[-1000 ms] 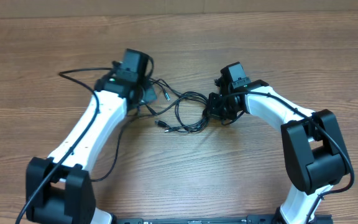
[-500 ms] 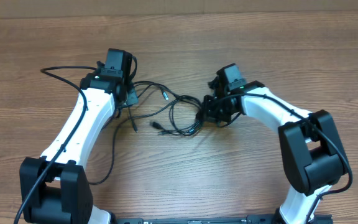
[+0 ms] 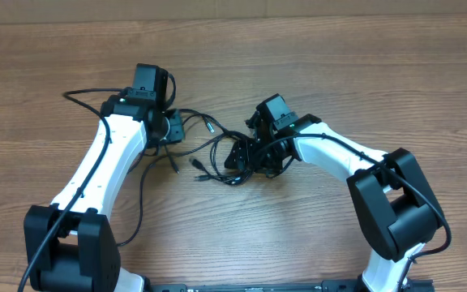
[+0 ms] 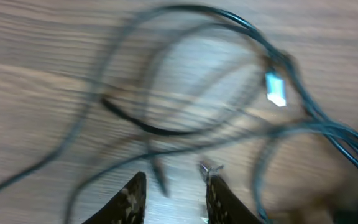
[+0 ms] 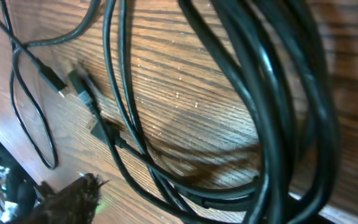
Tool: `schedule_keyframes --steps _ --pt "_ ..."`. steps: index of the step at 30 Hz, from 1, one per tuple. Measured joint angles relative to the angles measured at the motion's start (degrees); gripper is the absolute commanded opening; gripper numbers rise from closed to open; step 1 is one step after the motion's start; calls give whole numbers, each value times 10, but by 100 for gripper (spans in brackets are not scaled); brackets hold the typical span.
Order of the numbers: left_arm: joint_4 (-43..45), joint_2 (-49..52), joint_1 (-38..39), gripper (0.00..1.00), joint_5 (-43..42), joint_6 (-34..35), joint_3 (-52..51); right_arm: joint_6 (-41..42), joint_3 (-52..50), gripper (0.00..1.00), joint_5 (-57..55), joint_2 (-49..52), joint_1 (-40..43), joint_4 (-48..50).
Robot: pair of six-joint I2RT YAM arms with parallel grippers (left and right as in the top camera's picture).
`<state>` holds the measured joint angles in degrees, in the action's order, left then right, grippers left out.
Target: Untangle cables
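The cables (image 3: 195, 165) are thin black cords lying in loose loops on the wooden table between my two arms. My left gripper (image 3: 171, 130) is at their left end. In the blurred left wrist view its fingers (image 4: 132, 198) stand apart, with a thin cord end (image 4: 160, 177) near the gap and a silver-tipped plug (image 4: 276, 90) farther off. My right gripper (image 3: 242, 156) is over the right side of the loops. In the right wrist view a thick bunch of cords (image 5: 272, 93) crosses the picture, small plug ends (image 5: 82, 90) lie at the left, and only one finger (image 5: 73, 199) shows, far to the left.
The left arm's own thicker black cable (image 3: 79, 95) arcs out over the table to the left. The table's far edge (image 3: 233, 18) runs along the top. Both white arms reach in from the near edge.
Both grippers have opened. The right gripper has moved left and nearer with the cable loops bunching up under it. The left gripper shifted left earlier and is moving now.
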<state>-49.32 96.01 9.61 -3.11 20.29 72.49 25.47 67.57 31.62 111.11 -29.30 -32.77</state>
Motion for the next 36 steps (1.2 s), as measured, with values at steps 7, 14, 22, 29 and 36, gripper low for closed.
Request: schedule_keyframes --steps 7,14,22,29,36 --pt "-5 0 2 38 -125 -80 0 0 0 77 9 0 33 -4" --pt "3 0 32 38 -156 -122 -14 -7 0 82 25 -10 114 -24" --pt "50 10 114 62 -162 -135 -26 -13 0 89 -22 -11 164 -63" --pt "103 49 190 65 -139 -99 -27 -13 0 100 -66 -17 222 -73" --pt "169 116 245 59 -94 -80 -27 -15 0 100 -83 -22 247 -89"
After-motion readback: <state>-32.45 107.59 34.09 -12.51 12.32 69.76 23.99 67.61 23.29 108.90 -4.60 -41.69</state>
